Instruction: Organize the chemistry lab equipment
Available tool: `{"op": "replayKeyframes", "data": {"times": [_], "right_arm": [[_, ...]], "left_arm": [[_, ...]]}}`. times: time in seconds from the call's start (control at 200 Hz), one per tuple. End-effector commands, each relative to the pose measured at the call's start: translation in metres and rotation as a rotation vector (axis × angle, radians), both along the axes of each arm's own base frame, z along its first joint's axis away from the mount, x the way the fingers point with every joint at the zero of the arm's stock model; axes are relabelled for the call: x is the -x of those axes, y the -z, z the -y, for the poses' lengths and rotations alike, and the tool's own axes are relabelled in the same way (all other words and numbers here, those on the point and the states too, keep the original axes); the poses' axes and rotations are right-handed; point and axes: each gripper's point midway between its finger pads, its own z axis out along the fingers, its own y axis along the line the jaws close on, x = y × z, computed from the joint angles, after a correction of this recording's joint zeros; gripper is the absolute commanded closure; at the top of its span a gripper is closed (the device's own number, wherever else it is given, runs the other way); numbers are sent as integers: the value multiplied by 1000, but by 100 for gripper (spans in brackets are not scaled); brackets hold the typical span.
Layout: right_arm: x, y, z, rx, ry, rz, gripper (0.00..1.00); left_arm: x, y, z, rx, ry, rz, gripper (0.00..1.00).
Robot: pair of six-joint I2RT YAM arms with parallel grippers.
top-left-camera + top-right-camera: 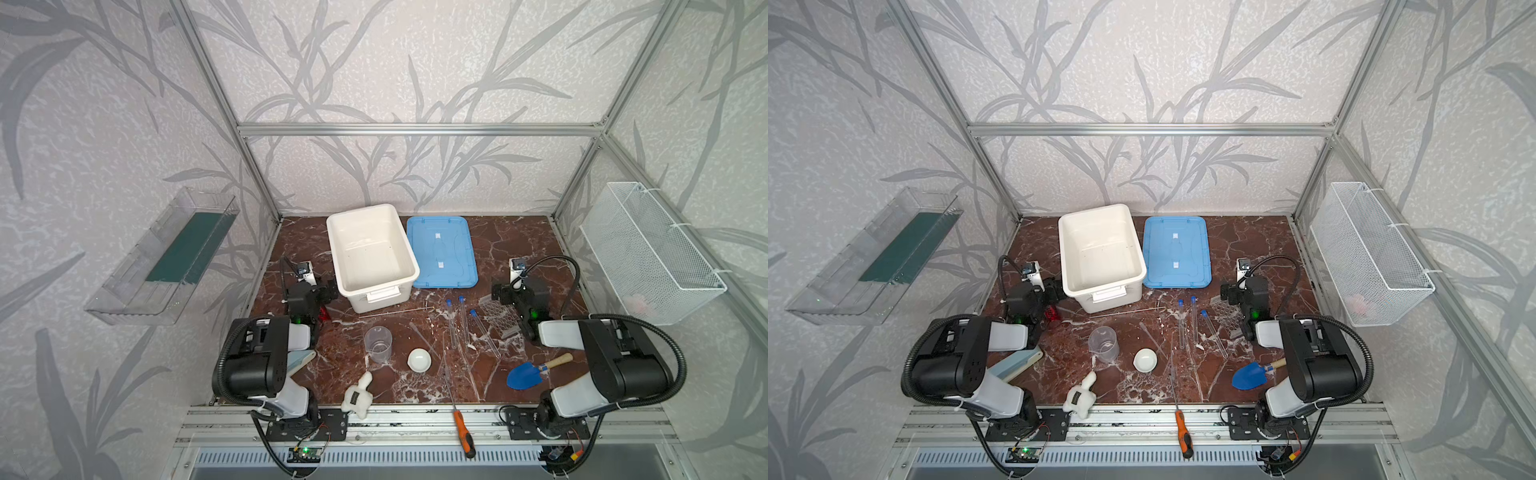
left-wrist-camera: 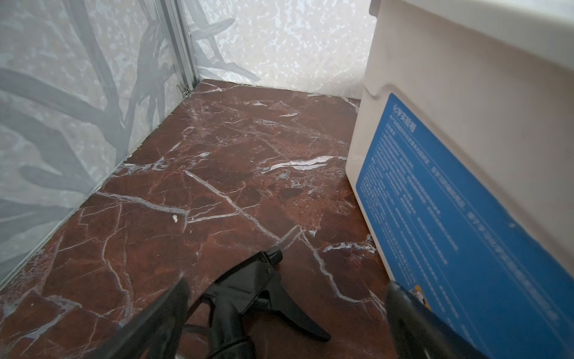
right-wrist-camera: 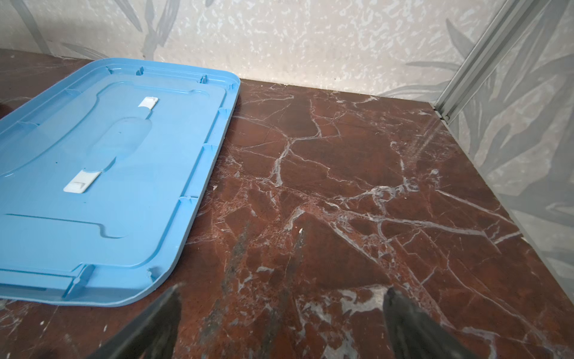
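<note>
Gaping left gripper [image 2: 287, 281]: one, jaws wide apart and holding nothing, just beside the left wall of the white bin [image 1: 357, 301].
White bin: one, open-topped, at the back of the tabletop [image 3: 341, 155].
Beaker [image 1: 378, 344]: one, clear and graduated, upright, in front of the bin's front wall and apart from it.
Dish [image 1: 419, 360]: one, small, white and round, farther in front of the bin, off its front right corner.
Rods [image 1: 423, 340]: thin and clear, lying flat in front of the bin's right corner. At least two show, but I cannot tell the full count.
Test tubes [image 1: 464, 320]: three, blue-capped, lying flat side by side, to the front right of the bin.
Tube rack [image 1: 500, 318]: one, clear and perforated, farther right of the bin than the tubes, partly hidden under the right arm [image 1: 559, 337].
Right gripper [image 3: 284, 288]: one, jaws wide and holding nothing, well to the right of the bin, over bare tabletop.
</note>
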Motion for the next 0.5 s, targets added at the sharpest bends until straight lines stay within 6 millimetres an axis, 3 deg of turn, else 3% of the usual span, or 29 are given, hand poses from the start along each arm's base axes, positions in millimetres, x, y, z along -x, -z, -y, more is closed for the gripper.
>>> {"op": "replayKeyframes", "data": {"times": [0.0, 0.495], "right_arm": [[-1, -3, -1, 3, 2, 18, 1], [-1, -3, -1, 3, 1, 20, 1]], "left_arm": [[-3, -6, 1, -22, 10, 24, 1], [-3, -6, 1, -23, 7, 22, 1]]}}
